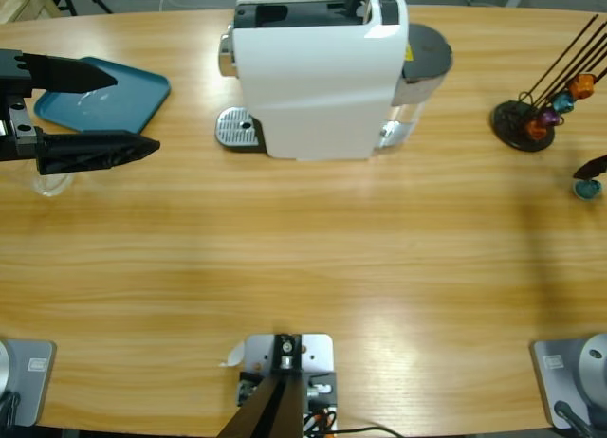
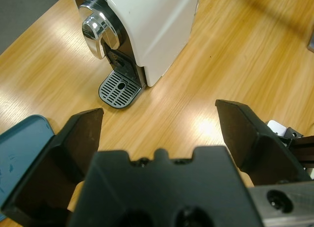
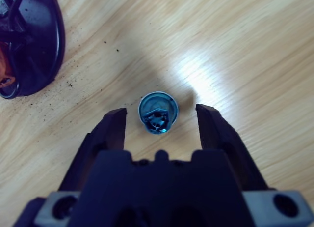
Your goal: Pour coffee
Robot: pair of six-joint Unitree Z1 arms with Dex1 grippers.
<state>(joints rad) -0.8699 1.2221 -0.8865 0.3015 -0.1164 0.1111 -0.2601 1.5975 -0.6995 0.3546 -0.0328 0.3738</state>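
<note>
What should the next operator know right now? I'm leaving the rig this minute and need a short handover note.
Left gripper: open, empty, at the table's left end by the blue tray, facing the coffee machine.
Right gripper: open, jaws either side of a blue capsule on the table, not gripping it, near the capsule stand.
Glass: under the left gripper.
Done: nothing visible; drip grate bare.
Left: load capsule, place glass, pour.

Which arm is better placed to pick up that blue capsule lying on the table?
Right. The right gripper hangs directly above the blue capsule, jaws open on either side of it. The left gripper is open at the table's far end beside the teal tray.
</note>
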